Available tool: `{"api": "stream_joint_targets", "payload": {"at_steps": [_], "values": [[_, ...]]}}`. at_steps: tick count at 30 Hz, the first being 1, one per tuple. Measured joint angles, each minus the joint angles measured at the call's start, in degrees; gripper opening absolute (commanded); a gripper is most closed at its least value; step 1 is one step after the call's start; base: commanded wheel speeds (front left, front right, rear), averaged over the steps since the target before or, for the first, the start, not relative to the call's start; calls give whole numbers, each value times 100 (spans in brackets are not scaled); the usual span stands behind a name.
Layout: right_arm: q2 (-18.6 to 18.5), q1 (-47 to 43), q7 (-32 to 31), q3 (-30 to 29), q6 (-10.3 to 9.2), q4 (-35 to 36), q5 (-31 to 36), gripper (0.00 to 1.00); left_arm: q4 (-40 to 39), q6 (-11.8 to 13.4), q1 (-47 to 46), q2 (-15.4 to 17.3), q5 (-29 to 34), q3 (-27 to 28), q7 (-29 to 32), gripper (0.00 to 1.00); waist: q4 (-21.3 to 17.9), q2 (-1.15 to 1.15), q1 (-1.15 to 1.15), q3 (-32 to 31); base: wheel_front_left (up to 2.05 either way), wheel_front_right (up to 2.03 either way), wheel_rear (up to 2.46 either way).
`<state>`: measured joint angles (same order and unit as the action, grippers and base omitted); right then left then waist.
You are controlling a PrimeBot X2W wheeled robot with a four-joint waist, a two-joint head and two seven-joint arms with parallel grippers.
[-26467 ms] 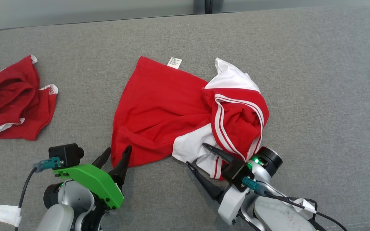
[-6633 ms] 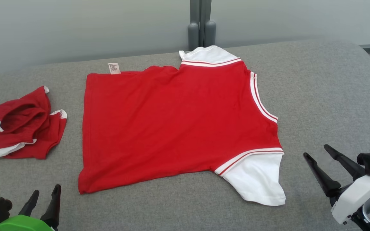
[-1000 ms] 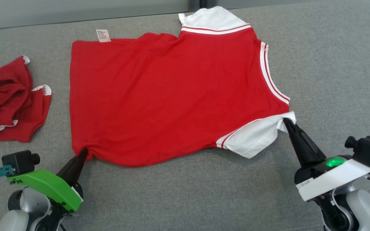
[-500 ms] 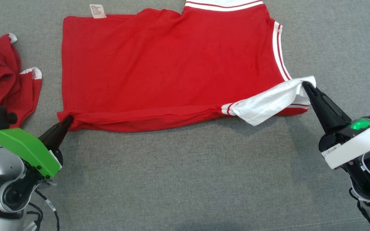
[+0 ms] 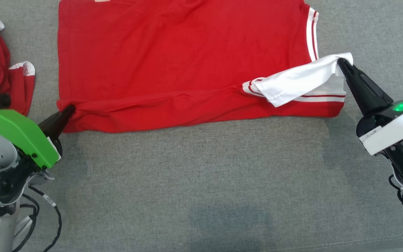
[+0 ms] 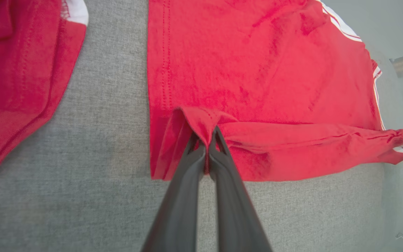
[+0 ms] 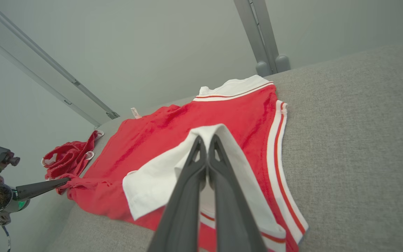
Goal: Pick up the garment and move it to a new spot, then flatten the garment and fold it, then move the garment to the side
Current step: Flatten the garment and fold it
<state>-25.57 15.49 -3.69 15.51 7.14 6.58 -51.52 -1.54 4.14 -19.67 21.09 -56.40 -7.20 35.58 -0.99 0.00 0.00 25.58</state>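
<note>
The garment (image 5: 173,52) is a red T-shirt with white sleeves and striped trim, spread on the grey surface. Its near edge is lifted and carried over the body as a long fold. My left gripper (image 5: 69,110) is shut on the garment's near-left hem corner (image 6: 205,120). My right gripper (image 5: 341,63) is shut on the white near sleeve (image 5: 299,82), which hangs from its tips above the red cloth. In the right wrist view the shut fingers (image 7: 206,147) pinch that sleeve (image 7: 159,182), and the left gripper (image 7: 61,181) shows at the far left.
A second red garment (image 5: 2,66) lies crumpled at the far left, close to my left arm (image 5: 16,133). Bare grey upholstered surface (image 5: 201,182) stretches in front of the shirt. A pale wall and a grey post (image 7: 257,31) stand behind the surface.
Both grippers have carried the near hem and the white sleeve farther over the shirt, widening the fold. The head camera has tilted down, so the whole scene sits higher in view.
</note>
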Motion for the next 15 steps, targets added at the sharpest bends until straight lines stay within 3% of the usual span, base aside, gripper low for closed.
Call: {"api": "stream_joint_targets", "payload": {"at_steps": [12,13,14,15], "values": [[27,706,-253,448,0,-345,-37,0,301,174,-538,45,46,89,322,0,-133,0,0,297,0,0,0],[31,753,-260,464,0,-408,-35,16,331,194,-553,46,70,88,327,18,-153,0,0,316,0,0,0],[27,787,-291,469,0,-465,-16,36,361,196,-572,43,76,90,326,45,-170,0,0,333,0,0,0],[30,816,-289,450,0,-539,30,77,411,197,-614,43,120,76,322,100,-185,0,0,348,0,0,0]]}}
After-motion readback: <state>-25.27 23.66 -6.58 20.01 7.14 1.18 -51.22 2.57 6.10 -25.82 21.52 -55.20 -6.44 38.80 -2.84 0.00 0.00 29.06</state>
